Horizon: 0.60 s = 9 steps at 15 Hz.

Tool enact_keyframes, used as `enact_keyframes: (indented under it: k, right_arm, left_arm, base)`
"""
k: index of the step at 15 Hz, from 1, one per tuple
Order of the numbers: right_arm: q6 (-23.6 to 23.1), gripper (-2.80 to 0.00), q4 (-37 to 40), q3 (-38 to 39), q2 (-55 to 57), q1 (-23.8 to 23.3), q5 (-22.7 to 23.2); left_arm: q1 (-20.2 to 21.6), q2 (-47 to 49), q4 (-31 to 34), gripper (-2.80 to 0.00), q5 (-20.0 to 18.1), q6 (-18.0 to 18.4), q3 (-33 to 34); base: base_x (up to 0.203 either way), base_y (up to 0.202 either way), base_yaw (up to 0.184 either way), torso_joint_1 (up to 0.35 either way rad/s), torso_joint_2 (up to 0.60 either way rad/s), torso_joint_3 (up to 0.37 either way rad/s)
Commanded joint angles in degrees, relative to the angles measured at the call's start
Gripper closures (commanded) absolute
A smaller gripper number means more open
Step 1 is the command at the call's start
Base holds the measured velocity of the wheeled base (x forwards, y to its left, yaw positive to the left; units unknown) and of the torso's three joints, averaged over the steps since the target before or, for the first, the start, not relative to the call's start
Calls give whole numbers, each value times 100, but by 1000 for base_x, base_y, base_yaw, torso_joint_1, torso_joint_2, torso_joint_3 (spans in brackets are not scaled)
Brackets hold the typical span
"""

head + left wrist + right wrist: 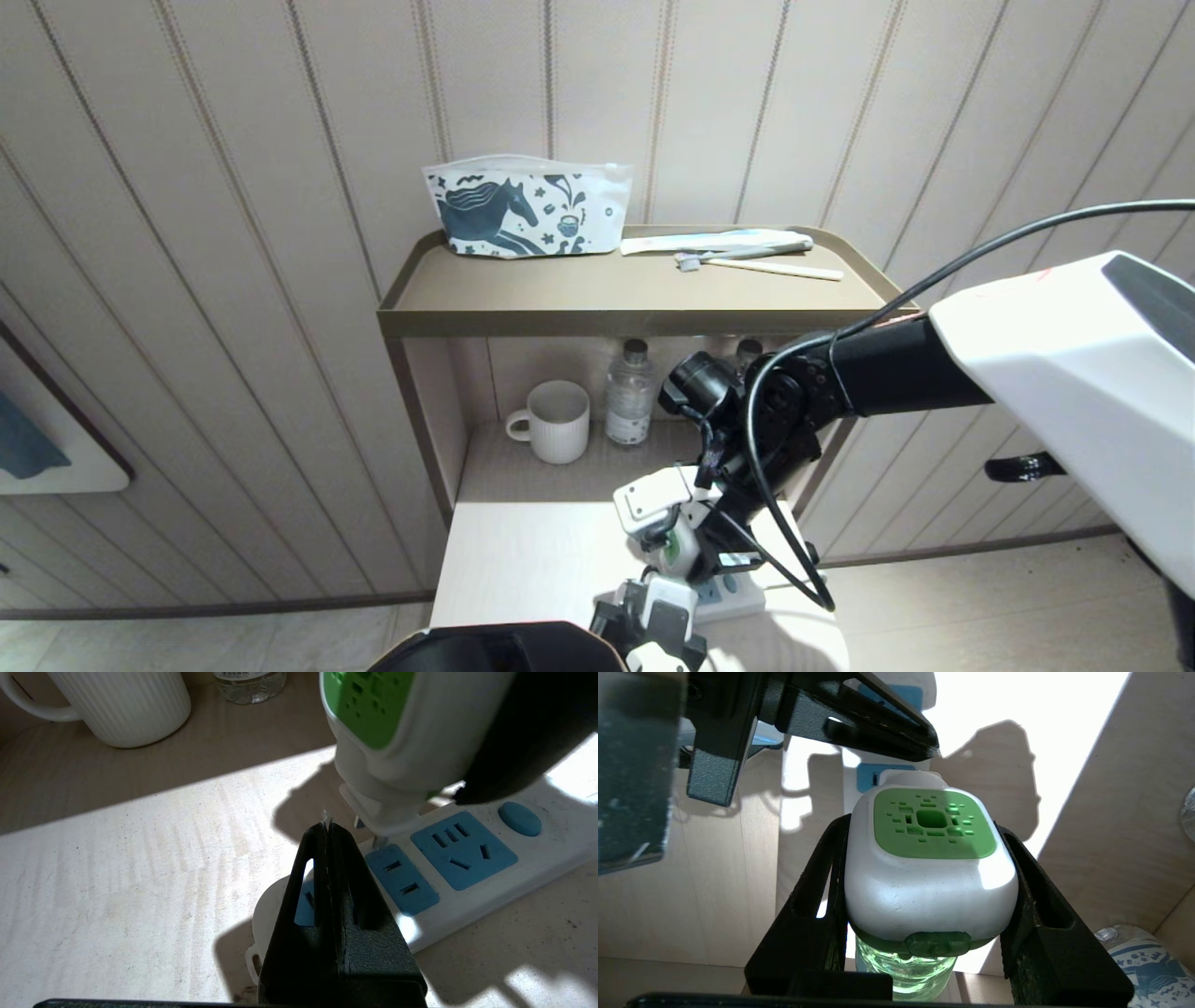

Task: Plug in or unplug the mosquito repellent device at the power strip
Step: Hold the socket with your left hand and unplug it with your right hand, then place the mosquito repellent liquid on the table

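Note:
The mosquito repellent device (pixel 931 858) has a white head, a green face and a clear green bottle, and my right gripper (pixel 924 828) is shut on its two sides. In the left wrist view the mosquito repellent device (pixel 387 742) hangs tilted over the power strip (pixel 467 905). Its metal prongs are bare and stand just at the edge of a blue socket face. My left gripper (pixel 327 826) is shut and empty, and sits over the strip's near end. In the head view both grippers (pixel 695 546) (pixel 653 607) meet low on the cabinet top by the power strip (pixel 738 602).
A white ribbed mug (pixel 555 422) and a clear water bottle (pixel 630 392) stand in the open shelf behind the strip. On the shelf's top (pixel 467 299) lie a horse-print pouch (pixel 527 207) and a toothbrush (pixel 766 266). The wall stands close behind.

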Motion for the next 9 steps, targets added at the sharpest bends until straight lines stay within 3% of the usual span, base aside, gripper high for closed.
enact_keyframes:
  k: [1,5,9]
  right_arm:
    - [-36,0,12,-110,-7,-94,5]
    - [-36,0,0,-133,-219,-317,-24]
    - [-35,0,-1,251,-709,-579,-53]
  left_arm:
    - [4,-72,-244,0,33,-7,23]
    - [72,-446,-244,0,63,-7,272]
    - [725,-1234,-244,0,66,-26,1390]
  base:
    - [0,0,0,0,0,0]
    - [0,0,0,0,0,0]
    - [0,0,0,0,0,0]
